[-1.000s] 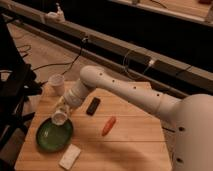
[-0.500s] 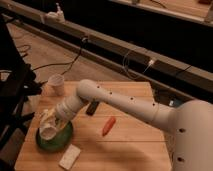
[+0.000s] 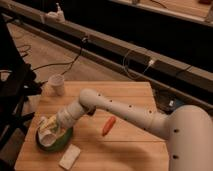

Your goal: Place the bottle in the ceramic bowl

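The green ceramic bowl [image 3: 61, 144] sits at the front left of the wooden table [image 3: 130, 150]. My gripper [image 3: 49, 132] hangs at the end of the white arm, low over the bowl's left half. It is opening around the pale bottle [image 3: 46, 136], which lies tilted inside the bowl's rim. The gripper and bottle hide most of the bowl's inside.
A white cup [image 3: 56, 84] stands at the table's back left. An orange carrot-like item [image 3: 108, 126] lies mid-table under the arm. A white packet [image 3: 70, 156] lies at the front edge by the bowl. A dark chair [image 3: 12, 95] stands to the left.
The gripper has come down and to the left with the bottle, from above the table's middle left into the bowl.
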Available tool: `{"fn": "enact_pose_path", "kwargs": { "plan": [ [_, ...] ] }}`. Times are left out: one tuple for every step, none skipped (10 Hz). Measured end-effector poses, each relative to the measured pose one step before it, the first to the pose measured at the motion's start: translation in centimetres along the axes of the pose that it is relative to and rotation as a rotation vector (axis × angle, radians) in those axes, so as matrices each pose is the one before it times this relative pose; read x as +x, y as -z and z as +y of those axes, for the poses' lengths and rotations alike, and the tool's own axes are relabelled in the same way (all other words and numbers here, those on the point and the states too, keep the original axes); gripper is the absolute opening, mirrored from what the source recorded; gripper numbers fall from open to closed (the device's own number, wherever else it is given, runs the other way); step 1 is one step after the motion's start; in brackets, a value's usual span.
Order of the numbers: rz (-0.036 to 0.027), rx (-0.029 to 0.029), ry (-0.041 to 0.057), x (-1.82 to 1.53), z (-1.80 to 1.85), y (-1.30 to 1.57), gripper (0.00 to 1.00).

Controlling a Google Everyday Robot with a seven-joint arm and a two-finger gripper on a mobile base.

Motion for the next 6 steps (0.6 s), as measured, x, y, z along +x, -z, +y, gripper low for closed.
{"fn": "enact_pose_path", "kwargs": {
  "plan": [
    [-0.00229,-0.01284,-0.01046,0.329,0.82,-0.186,0.62],
    [-0.00072,-0.01797,-0.01184,0.306,0.745,-0.179,0.72],
    [0.00036,-0.01572,-0.00829,0.241,0.451,-0.157,0.78],
    [0.00434,-0.01261,-0.00845,0.275,0.148,-0.062,0.8],
    [0.00195,-0.00316,-0.00367,0.093,0.07,0.009,0.8],
    [0.00119,0.00081,-0.00136,0.025,0.013,0.073,0.8]
  ]
}}
